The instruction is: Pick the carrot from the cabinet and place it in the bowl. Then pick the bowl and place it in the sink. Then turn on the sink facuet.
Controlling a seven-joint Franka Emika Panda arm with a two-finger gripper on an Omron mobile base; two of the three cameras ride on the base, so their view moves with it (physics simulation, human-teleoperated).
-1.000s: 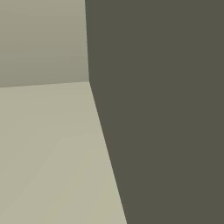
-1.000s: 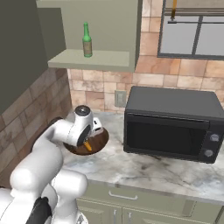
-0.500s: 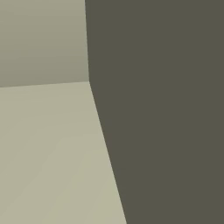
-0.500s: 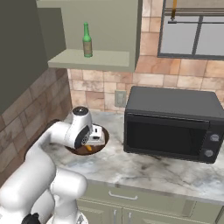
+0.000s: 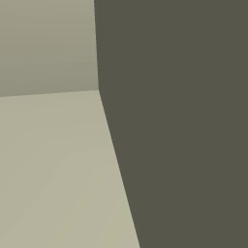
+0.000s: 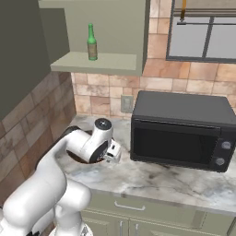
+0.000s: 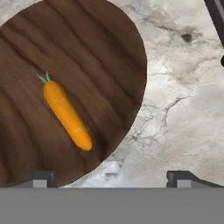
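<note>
The carrot (image 7: 67, 114) lies loose inside the dark brown wooden bowl (image 7: 65, 78), its green tip pointing toward the upper left of the hand view. My gripper (image 7: 113, 178) hangs open just above the bowl's rim, where wood meets marble counter; one fingertip (image 7: 43, 177) is over the bowl, the other over the counter. Nothing is between the fingers. In the right base view the gripper (image 6: 113, 154) sits low over the counter, and the arm hides most of the bowl (image 6: 76, 158). The cabinet shelf (image 6: 101, 62) is above. The sink and faucet are out of view.
A black microwave (image 6: 182, 131) stands on the counter right of the bowl. A green bottle (image 6: 92, 42) stands on the open shelf. A brick wall (image 6: 27, 120) closes the left side. A dark cabinet panel (image 5: 184, 121) blocks the left base view.
The hand has swung right and lower, from above the bowl's middle to its rim on the microwave side. The carrot stays in the bowl.
</note>
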